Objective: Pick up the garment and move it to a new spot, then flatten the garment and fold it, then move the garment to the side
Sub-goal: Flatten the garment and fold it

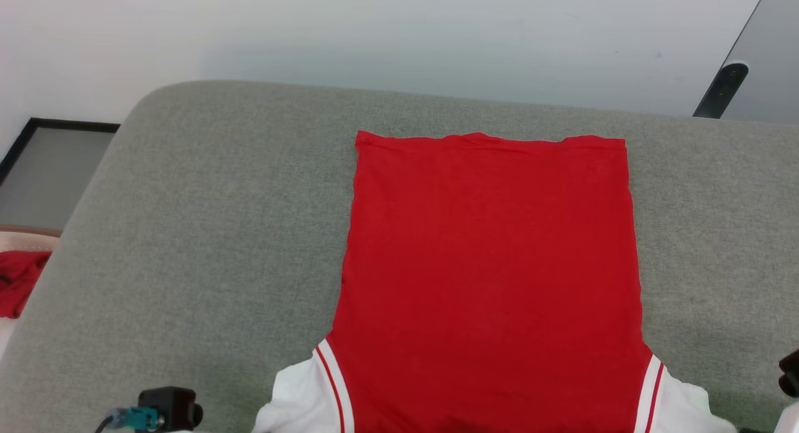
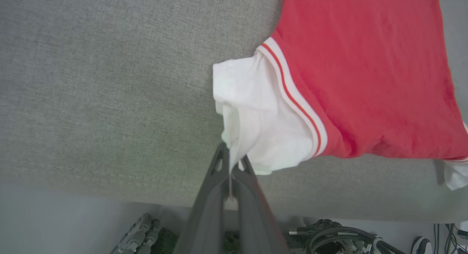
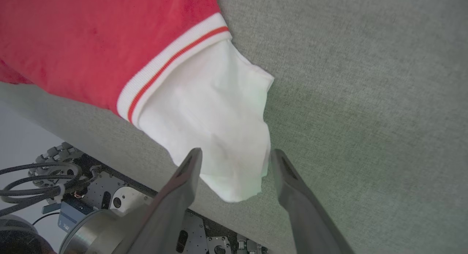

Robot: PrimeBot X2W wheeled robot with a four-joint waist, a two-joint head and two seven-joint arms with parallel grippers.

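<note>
A: Where's the shirt (image 1: 490, 264)?
B: Flat on the grey cushion (image 1: 206, 233), plain red side up. Hem at the far side, both white sleeves by the near edge.
A: Tools?
B: Left tool (image 2: 231, 157) closed, pinching the left sleeve (image 2: 252, 126) at its edge. Right tool (image 3: 236, 153) open, one finger on each side of the right sleeve (image 3: 215, 118), not gripping it.
A: Risk?
B: One-sided hold. If the left pulls alone, the shirt likely skews and bunches, and the flat lay is lost. The pinch is thin too and could slip out.
A: Right side?
B: The sleeve tip lies between the open fingers, so a sideways move could drag it. A tug toward the robot may slide the shirt off the cushion.
A: Anything else?
B: Plain red cloth (image 1: 19, 283) well apart at far left. Wrong target if mixed up.
</note>
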